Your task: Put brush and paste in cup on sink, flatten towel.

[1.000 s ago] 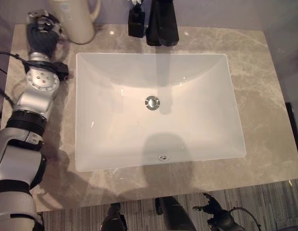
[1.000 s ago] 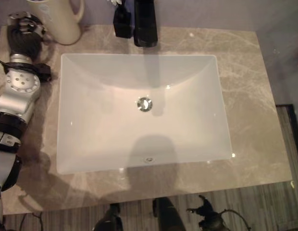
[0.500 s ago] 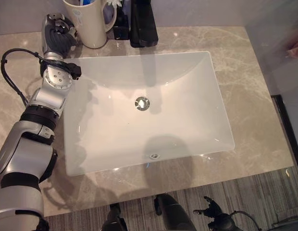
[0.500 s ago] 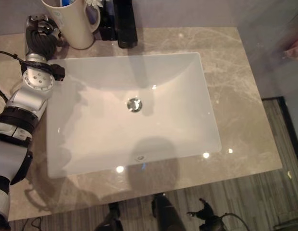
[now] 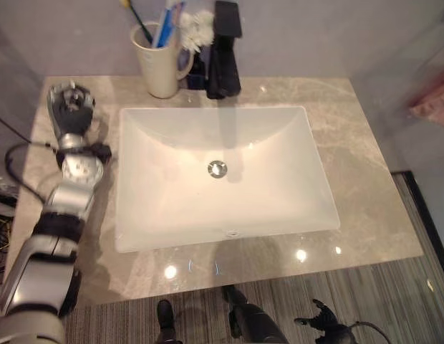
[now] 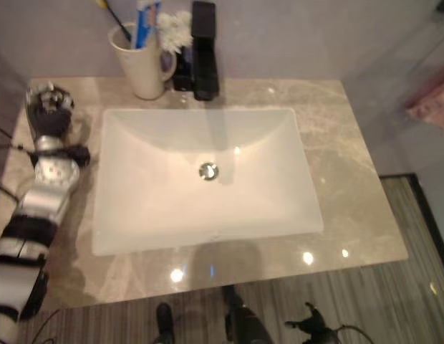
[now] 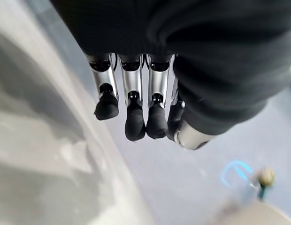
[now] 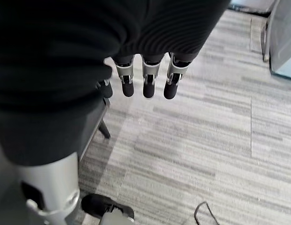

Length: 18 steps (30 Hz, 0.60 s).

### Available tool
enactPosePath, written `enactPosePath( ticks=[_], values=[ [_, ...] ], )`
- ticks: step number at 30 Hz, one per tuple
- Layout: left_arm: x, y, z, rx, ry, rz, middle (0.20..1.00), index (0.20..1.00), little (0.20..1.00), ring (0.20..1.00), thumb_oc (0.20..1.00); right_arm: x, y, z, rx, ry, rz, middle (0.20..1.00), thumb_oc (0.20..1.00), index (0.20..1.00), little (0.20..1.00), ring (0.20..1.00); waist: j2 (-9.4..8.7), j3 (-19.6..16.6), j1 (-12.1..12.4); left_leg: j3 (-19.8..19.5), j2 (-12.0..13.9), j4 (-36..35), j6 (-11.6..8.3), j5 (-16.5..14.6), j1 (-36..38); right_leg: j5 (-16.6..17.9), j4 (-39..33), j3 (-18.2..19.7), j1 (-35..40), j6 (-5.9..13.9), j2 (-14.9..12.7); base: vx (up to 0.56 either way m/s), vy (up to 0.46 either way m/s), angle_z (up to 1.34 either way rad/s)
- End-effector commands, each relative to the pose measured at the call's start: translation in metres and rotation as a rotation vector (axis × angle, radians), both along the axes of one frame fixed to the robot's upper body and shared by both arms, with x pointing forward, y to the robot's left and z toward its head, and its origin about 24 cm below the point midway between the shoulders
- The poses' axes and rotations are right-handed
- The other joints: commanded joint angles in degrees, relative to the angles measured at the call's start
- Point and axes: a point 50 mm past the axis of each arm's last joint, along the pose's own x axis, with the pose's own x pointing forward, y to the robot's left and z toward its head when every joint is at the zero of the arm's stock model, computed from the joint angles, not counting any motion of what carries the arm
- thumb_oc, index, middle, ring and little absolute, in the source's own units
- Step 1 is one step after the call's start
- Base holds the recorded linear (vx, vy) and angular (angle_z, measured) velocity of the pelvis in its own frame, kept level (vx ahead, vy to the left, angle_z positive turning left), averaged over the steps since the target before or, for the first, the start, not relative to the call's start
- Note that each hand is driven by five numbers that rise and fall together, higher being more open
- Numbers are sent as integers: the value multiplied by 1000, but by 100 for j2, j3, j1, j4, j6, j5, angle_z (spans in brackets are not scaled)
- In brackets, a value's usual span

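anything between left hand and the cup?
Nothing: in the left eye view only bare countertop separates the left hand from the cup, which holds brush and paste.

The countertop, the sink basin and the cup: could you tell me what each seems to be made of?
Countertop: polished beige stone, probably marble, going by pale veins and light glints. Sink basin: glossy white, likely ceramic, with soft reflections. Cup: smooth cream glaze with a handle, probably ceramic too.
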Motion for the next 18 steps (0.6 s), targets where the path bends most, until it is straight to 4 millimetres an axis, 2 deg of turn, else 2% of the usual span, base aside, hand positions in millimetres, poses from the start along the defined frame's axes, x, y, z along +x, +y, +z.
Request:
enactPosePath(
  ticks=[1, 2, 3, 4, 5, 7, 9, 11, 13, 14, 15, 18],
  values=[
    [-20, 24, 10, 33, -85, 58, 200, 200, 200, 200, 200, -25, -12, -5, -29, 106, -10, 1000, 1000, 1000, 1000, 1000, -286, 156, 348, -185, -69, 240, 14, -99, 145, -159, -4, -207, 621, 824, -720, 6, 89, 10],
    [-22, 25, 8, 31, -83, 62, 200, 200, 200, 200, 200, -25, -12, -5, -32, 108, -6, 1000, 1000, 1000, 1000, 1000, -274, 160, 327, -186, -70, 251, 16, -111, 161, -164, -4, -209, 643, 827, -722, 12, 86, 14],
    [-34, 32, 2, 24, -77, 73, 200, 200, 200, 200, 200, -30, -13, -6, -32, 130, -18, 1000, 1000, 1000, 1000, 1000, -270, 137, 388, -221, -105, 293, 51, -164, 219, -164, -4, -258, 749, 834, -754, 26, 80, 19],
    [-45, 37, -8, 9, -67, 90, 200, 200, 200, 200, 200, -35, -13, -7, -33, 149, -22, 1000, 1000, 1000, 1000, 1000, -268, 107, 431, -262, -133, 322, 84, -206, 272, -170, -4, -299, 840, 841, -780, 24, 171, 35],
    [-62, 42, -26, -20, -39, 115, 200, 200, 200, 200, 200, -39, -12, -9, -32, 169, -29, 1000, 1000, 1000, 1000, 1000, -281, 57, 554, -354, -214, 370, 138, -261, 335, -141, -4, -383, 1004, 850, -843, 15, 178, 38],
    [-72, 43, -33, -8, -13, 123, 200, 200, 200, 200, 200, -42, -13, -9, -34, 178, -36, 1000, 1000, 1000, 1000, 1000, -285, 31, 575, -428, -266, 411, 178, -305, 380, -139, -4, -435, 1110, 855, -887, -2, 120, 32],
    [-97, 53, -56, -13, 74, 171, 200, 200, 200, 200, 200, -45, -11, -10, -24, 183, -52, 1000, 1000, 1000, 1000, 1000, -298, 8, 685, -567, -395, 500, 253, -391, 431, -69, -4, -559, 1294, 880, -988, -16, 145, 30],
    [-109, 59, -74, -39, 144, 195, 200, 200, 200, 200, 200, -46, -9, -11, -11, 182, -64, 1000, 1000, 1000, 1000, 1000, -327, -24, 778, -704, -537, 603, 332, -457, 448, 19, 20, -683, 1478, 905, -1088, -8, 171, 48],
    [-114, 55, -79, -19, 193, 161, 200, 200, 200, 200, 200, -45, -8, -11, -1, 167, -99, 1000, 1000, 1000, 1000, 1000, -319, -18, 839, -886, -681, 649, 418, -492, 475, 108, 177, -829, 1598, 927, -1188, -23, 238, 77],
    [-114, 47, -78, 21, 208, 107, 200, 200, 200, 200, 200, -43, -4, -12, 22, 140, -140, 1000, 1000, 1000, 1000, 1000, -299, -8, 839, -1023, -807, 650, 492, -506, 528, 222, 434, -900, 1611, 943, -1274, -29, 214, 104],
    [-114, 46, -78, 21, 209, 107, 200, 200, 200, 200, 200, -43, -4, -12, 22, 141, -140, 1000, 1000, 1000, 1000, 1000, -298, -6, 832, -1033, -813, 651, 496, -504, 529, 218, 440, -909, 1616, 947, -1281, -20, 193, 100],
    [-110, 31, -75, 62, 237, -7, 200, 200, 200, 200, 200, -33, 4, -11, 57, 79, -159, 1000, 1000, 1000, 1000, 1000, -311, 52, 781, -1125, -1019, 624, 592, -488, 607, 745, 603, -853, 1587, 998, -1441, -35, 211, 56]
  ],
)
